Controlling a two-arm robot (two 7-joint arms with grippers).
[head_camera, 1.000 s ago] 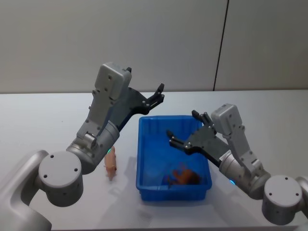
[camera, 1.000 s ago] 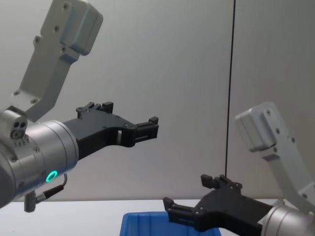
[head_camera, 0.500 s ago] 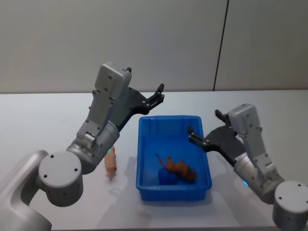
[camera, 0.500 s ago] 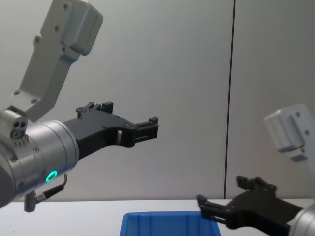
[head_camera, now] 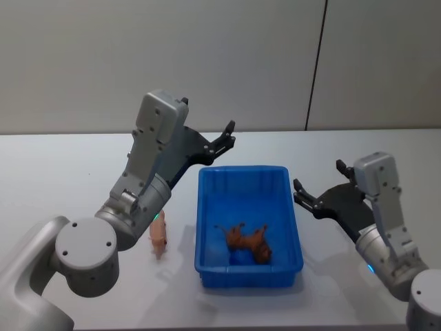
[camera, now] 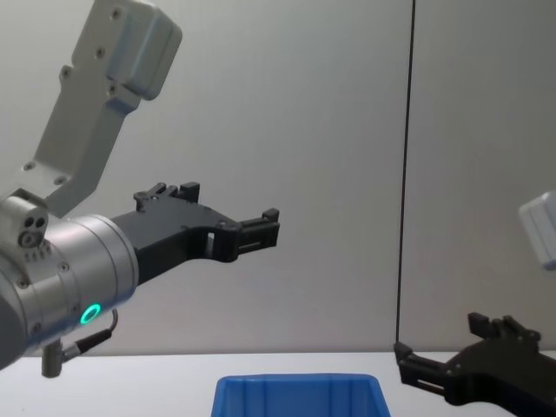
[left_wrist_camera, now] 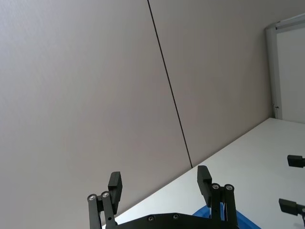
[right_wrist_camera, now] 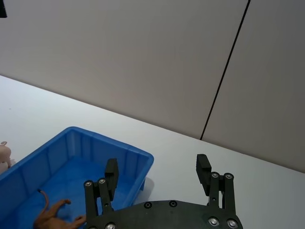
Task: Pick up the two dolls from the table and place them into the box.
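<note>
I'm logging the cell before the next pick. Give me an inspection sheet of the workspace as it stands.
Surface: white table, plain and flat.
Job's things: blue box at centre; brown doll lying inside it; pink doll on the table, beside the box on the robot's left, partly behind the left arm.
Clutter: nothing seen.
Grippers: left gripper open, empty, raised near the box's far left corner; right gripper open, empty, just right of the box.
Cables: short dark wire loop under the left arm.
Surroundings: grey wall panels with a dark vertical seam.
</note>
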